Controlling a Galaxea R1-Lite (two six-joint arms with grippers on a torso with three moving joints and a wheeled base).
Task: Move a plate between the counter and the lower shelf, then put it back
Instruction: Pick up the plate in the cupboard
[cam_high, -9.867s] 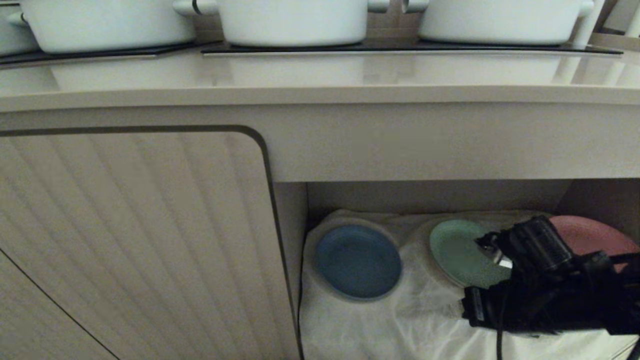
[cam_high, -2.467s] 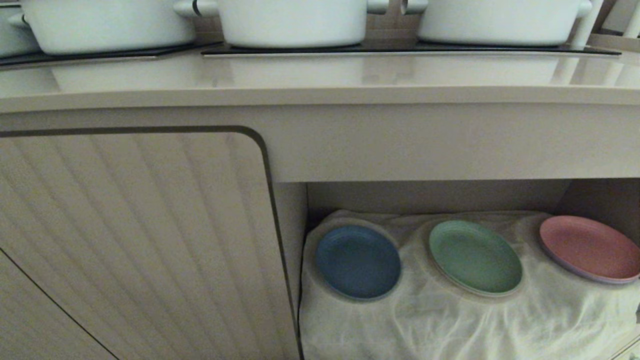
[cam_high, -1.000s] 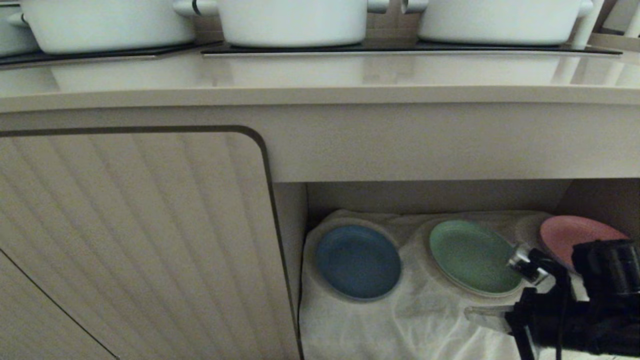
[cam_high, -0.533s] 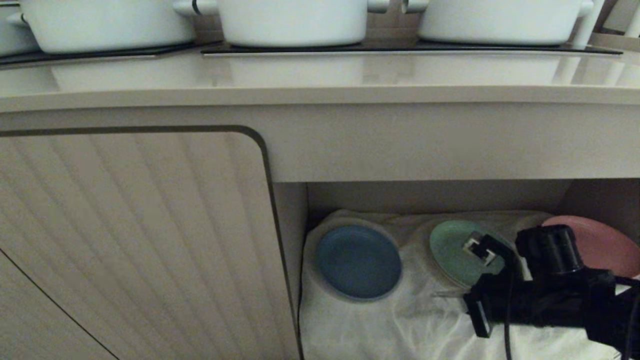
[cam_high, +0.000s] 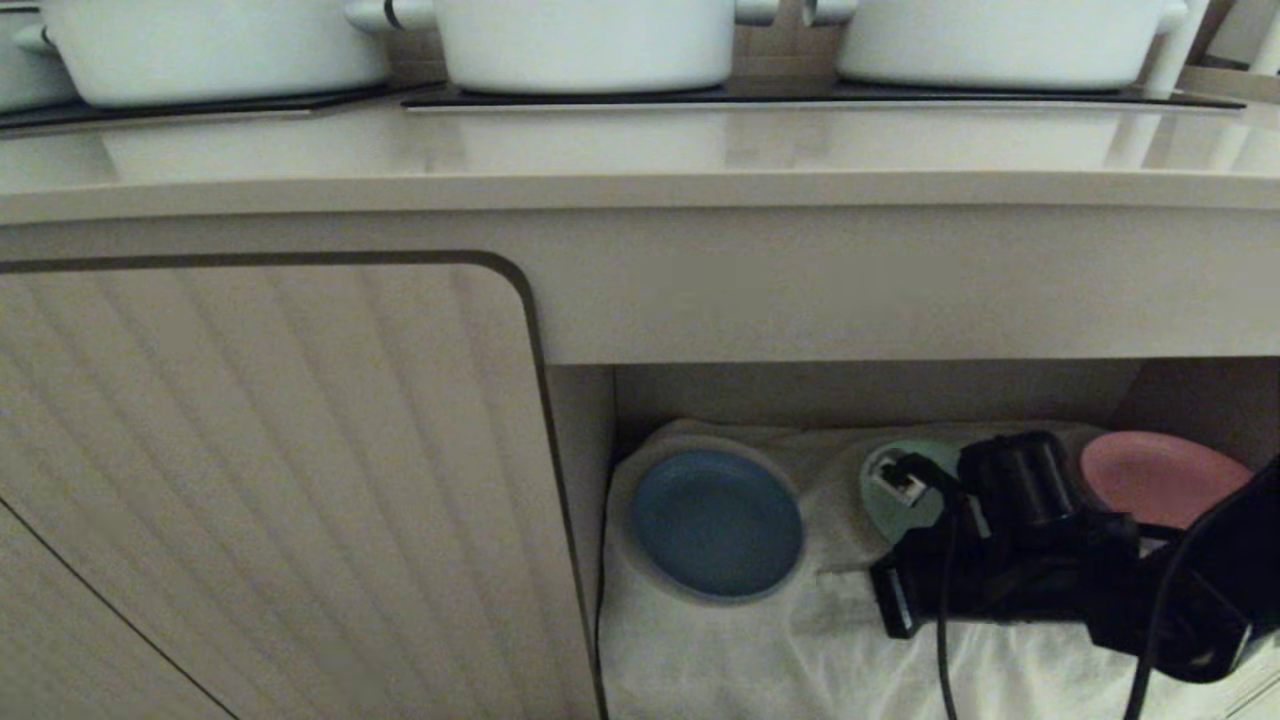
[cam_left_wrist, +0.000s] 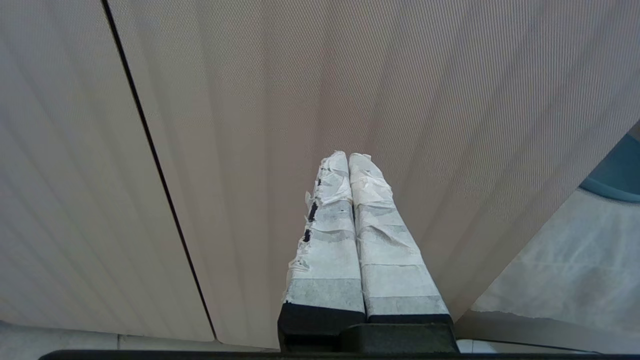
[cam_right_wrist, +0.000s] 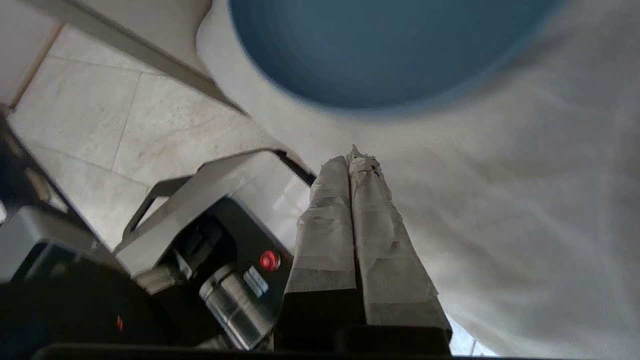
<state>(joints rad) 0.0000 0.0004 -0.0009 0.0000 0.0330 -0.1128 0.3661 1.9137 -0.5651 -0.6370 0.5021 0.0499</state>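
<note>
The light-blue plate (cam_high: 715, 523) lies flat at the left end of the lower shelf (cam_high: 760, 650), on its wrinkled white cloth. My right gripper (cam_high: 835, 578) reaches in low from the right, just right of the plate's near edge and apart from it. In the right wrist view its taped fingers (cam_right_wrist: 372, 225) are pressed together with nothing between them, tips (cam_right_wrist: 352, 157) over the cloth just short of the plate (cam_right_wrist: 385, 50). The left gripper (cam_left_wrist: 348, 157) is shut and parked facing the ribbed cabinet door (cam_left_wrist: 250, 125). The beige counter (cam_high: 640, 150) runs above the shelf.
A green plate (cam_high: 885, 518), mostly hidden behind my right arm, and a pink plate (cam_high: 1160, 478) share the shelf. White pots (cam_high: 590, 40) stand on the black cooktop at the back of the counter. The shelf's left wall (cam_high: 585, 450) stands close beside the blue plate.
My right arm has come in from the right and swept left across the shelf, now covering most of the green plate, with its shut fingers nearer the blue plate. The plates have not moved.
</note>
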